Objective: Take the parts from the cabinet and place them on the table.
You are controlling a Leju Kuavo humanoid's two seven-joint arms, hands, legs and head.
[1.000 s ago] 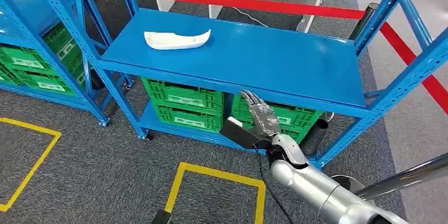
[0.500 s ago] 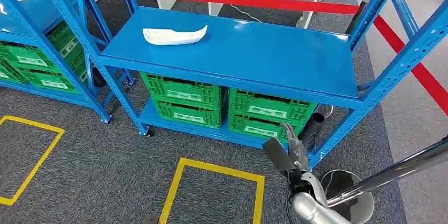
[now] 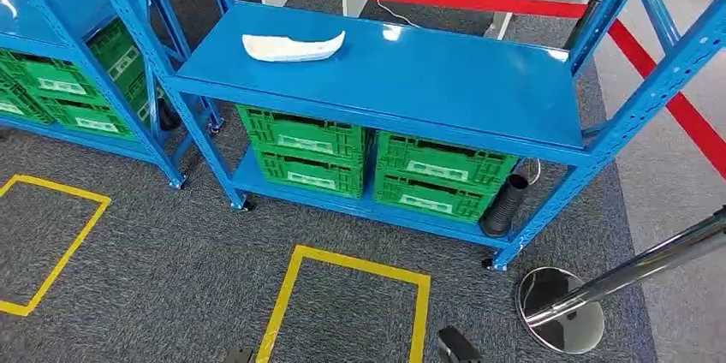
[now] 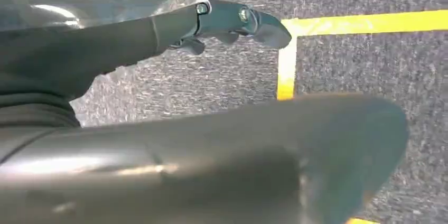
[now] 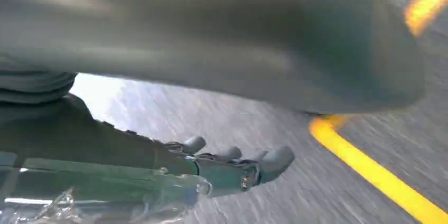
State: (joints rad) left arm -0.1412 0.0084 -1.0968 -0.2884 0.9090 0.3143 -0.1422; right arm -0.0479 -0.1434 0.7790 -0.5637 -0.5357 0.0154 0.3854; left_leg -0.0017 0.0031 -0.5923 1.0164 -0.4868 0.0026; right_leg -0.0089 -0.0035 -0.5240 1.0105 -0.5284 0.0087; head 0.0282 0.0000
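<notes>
A blue rack [image 3: 445, 89] stands ahead with green crates [image 3: 377, 166] on its lower shelf and a white part [image 3: 293, 46] lying toward the left of its top shelf. The left hand [image 4: 222, 20] and right hand [image 5: 232, 168] hang over grey carpet, fingers straight and spread, apparently empty — though both views are blurred. A good pick needs a steady approach — reaching in between the uprights.

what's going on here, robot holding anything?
No, nothing is in either hand. The white part lies alone on the blue shelf of the rack, with green crates stacked below it. The left hand and right hand both hang over the grey carpet beside yellow floor tape, fingers out straight.
</notes>
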